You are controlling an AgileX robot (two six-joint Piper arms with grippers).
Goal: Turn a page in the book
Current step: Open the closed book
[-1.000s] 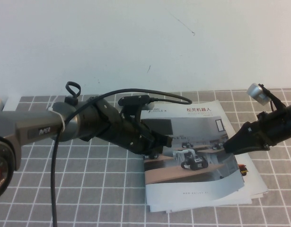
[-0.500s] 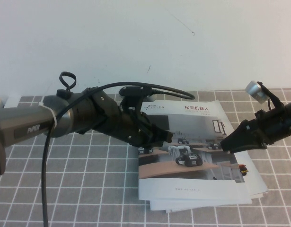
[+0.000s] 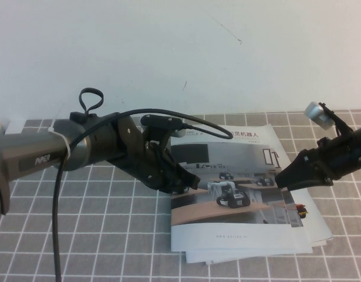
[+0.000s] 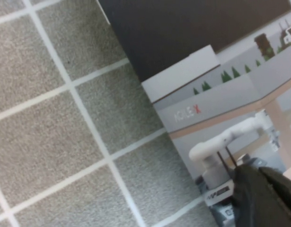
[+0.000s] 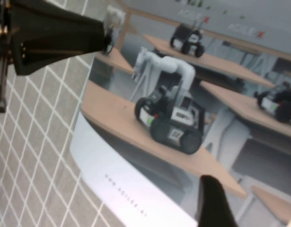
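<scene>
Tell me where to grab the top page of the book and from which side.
Take the page by its free right edge, coming from the right: there the sheets beneath jut out past it. The right claw sits at that edge; the left claw is at the spine side.

The book point(image 3: 239, 194) lies on the tablecloth point(image 3: 110, 235), right of centre, atop loose sheets point(image 3: 318, 226) jutting out right and near. The left gripper point(image 3: 189, 182) sits at its left edge, the right gripper point(image 3: 281, 181) at its right edge.
</scene>
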